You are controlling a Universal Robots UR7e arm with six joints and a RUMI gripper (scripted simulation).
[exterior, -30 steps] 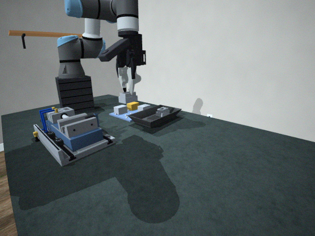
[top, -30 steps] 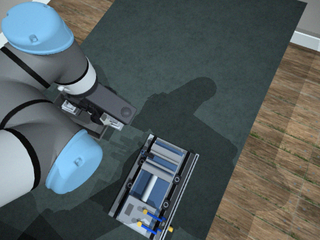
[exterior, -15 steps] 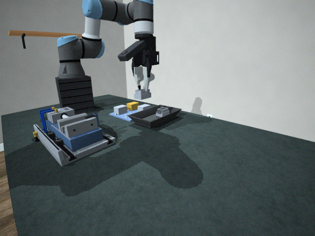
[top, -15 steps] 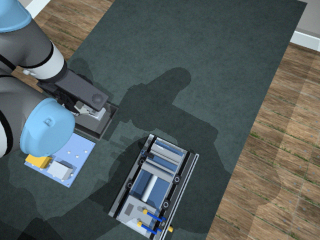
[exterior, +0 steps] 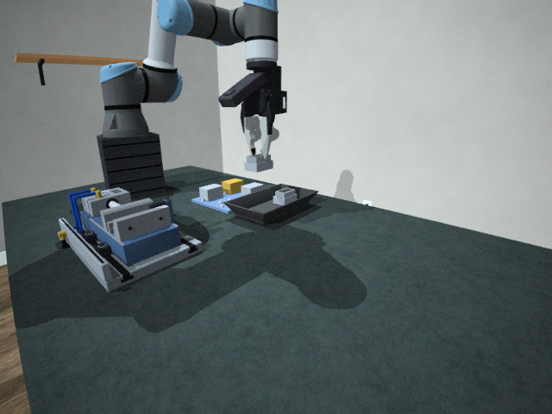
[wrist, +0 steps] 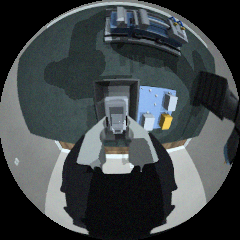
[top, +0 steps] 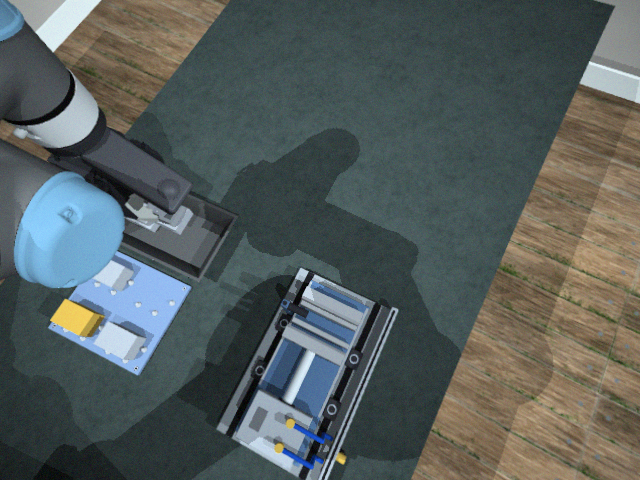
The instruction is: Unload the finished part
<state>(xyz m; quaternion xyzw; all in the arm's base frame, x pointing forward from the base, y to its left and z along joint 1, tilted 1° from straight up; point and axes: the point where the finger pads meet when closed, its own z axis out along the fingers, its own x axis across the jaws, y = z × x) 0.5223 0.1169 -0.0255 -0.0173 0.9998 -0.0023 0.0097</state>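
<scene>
My gripper [exterior: 258, 156] is shut on the finished part [exterior: 258, 164], a grey block with a pocket on top, and holds it high above the black outfeed tray [exterior: 272, 203]. In the top view the gripper [top: 155, 217] hangs over the tray [top: 180, 237]. In the wrist view the held part [wrist: 116, 112] lies over the tray. Another pocketed block [exterior: 285, 195] sits in the tray's far end. The vise [exterior: 127, 227] stands to the left with nothing between its jaws; it also shows in the top view [top: 310, 372].
A light blue fixture plate [top: 121, 315] next to the tray carries two grey blocks and a yellow block [top: 76, 317]. The arm's base pedestal [exterior: 129, 162] stands behind the vise. A wooden bar [exterior: 75, 59] hangs at the back left.
</scene>
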